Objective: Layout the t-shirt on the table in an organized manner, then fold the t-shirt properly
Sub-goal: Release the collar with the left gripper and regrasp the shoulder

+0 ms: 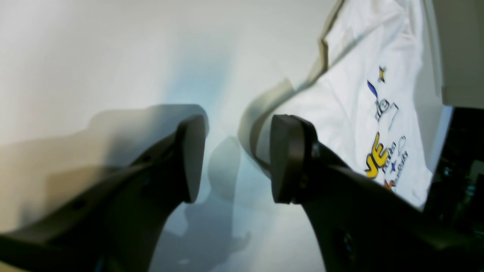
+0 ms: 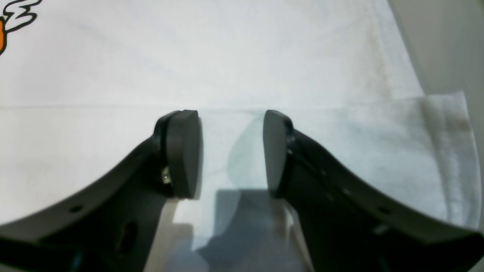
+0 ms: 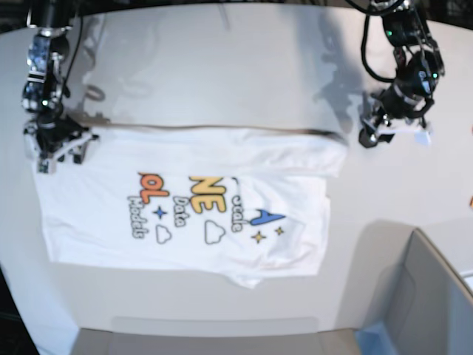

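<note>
In the left wrist view, the left gripper (image 1: 234,158) hung over the bare white tabletop (image 1: 94,56) with its jaws apart and nothing between them. The t-shirt (image 1: 363,98) lay at about two o'clock from the jaws, its folded edge and printed letters showing; the nearest fold came close to the right-hand jaw, though whether it touched could not be told. Judging from that, the cloth was free of this arm.

In the right wrist view, the right gripper (image 2: 231,151) sat low over the t-shirt (image 2: 227,56), jaws apart and clamped on nothing. White cloth filled the picture from nine to three o'clock, with a hem crossing just above the tips and a doubled corner at four o'clock.

In the base view, the t-shirt (image 3: 185,200) lay spread across the middle of the tabletop (image 3: 222,66), print up, one long edge turned over along twelve o'clock. The right gripper (image 3: 55,144) stood at the shirt's ten o'clock corner and the left gripper (image 3: 373,133) just off its two o'clock corner, probably so both ends of that fold could be gripped. A grey bin (image 3: 436,296) stood at five o'clock; what it held was not visible.
</note>
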Controlling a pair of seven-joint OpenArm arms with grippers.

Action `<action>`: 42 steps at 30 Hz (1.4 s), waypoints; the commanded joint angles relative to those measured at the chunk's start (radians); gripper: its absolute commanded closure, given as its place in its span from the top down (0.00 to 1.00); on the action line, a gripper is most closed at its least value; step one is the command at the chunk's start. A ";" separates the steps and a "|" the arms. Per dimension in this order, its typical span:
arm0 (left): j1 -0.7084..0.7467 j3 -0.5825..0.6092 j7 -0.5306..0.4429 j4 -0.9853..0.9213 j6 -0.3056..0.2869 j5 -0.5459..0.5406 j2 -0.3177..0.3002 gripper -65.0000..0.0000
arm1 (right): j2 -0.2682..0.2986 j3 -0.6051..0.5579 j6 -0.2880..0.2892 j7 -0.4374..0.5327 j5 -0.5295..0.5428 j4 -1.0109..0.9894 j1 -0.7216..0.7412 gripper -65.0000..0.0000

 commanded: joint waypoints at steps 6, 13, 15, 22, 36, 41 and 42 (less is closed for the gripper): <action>-0.009 0.003 0.014 -0.070 -0.010 -0.228 0.005 0.45 | 0.003 -0.001 -0.019 -0.129 -0.027 -0.016 -0.024 0.43; -0.009 -0.003 0.005 -0.076 -0.008 -0.292 0.030 0.45 | 0.003 -0.001 -0.019 -0.129 -0.027 -0.016 -0.024 0.43; -0.011 -0.003 0.005 -0.076 -0.008 -0.289 0.054 0.45 | 0.003 -0.001 -0.019 -0.129 -0.027 -0.016 -0.024 0.43; -0.060 0.002 0.005 -0.110 -0.002 -0.286 0.071 0.45 | 0.003 -0.001 -0.019 -0.129 -0.027 -0.014 -0.024 0.43; -0.136 0.075 0.014 -0.188 -0.008 -0.129 0.065 0.22 | 0.003 0.006 -0.019 -0.129 -0.021 0.075 -0.052 0.43; -0.133 0.085 0.014 -0.182 -0.001 -0.131 0.033 0.02 | -0.035 0.060 -0.019 -0.129 -0.019 0.282 -0.119 0.43; -0.130 0.079 0.012 -0.171 -0.001 -0.131 0.031 0.02 | -0.052 0.092 -0.019 -0.129 -0.019 0.308 -0.127 0.43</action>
